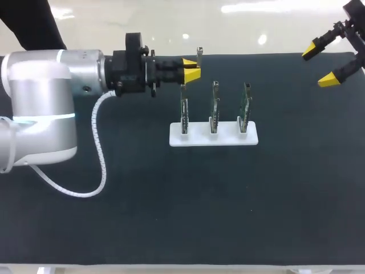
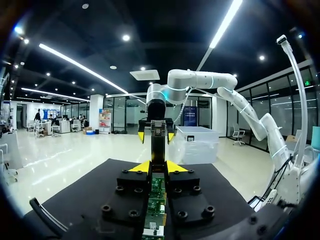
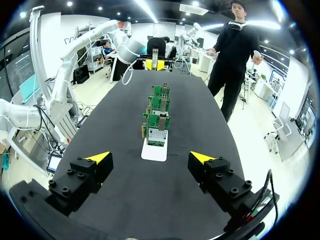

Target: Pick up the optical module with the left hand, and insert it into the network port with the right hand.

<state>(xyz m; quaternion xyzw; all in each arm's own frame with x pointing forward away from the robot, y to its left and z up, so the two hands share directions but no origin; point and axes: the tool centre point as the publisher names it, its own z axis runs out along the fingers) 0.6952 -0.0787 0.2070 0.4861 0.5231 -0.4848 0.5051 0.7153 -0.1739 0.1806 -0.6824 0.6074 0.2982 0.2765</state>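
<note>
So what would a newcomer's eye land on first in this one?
The left gripper is shut on a slim metal optical module. It sits just above the leftmost of three green boards, which stand upright in a white stand on the dark table. The right gripper hangs open and empty over the table's far right corner, facing the row of boards.

You are at a robotics lab bench set up for electronics assembly. In the head view a black-covered table (image 1: 171,217) fills most of the frame. Just above its centre a white holder (image 1: 214,138) stands three green circuit boards (image 1: 214,105) upright in a row. A silver industrial left arm (image 1: 40,108) enters from the left edge, its left gripper (image 1: 191,68) clamped on an optical module (image 1: 199,57). The right gripper (image 1: 319,67), in the upper right corner, is spread wide.
</note>
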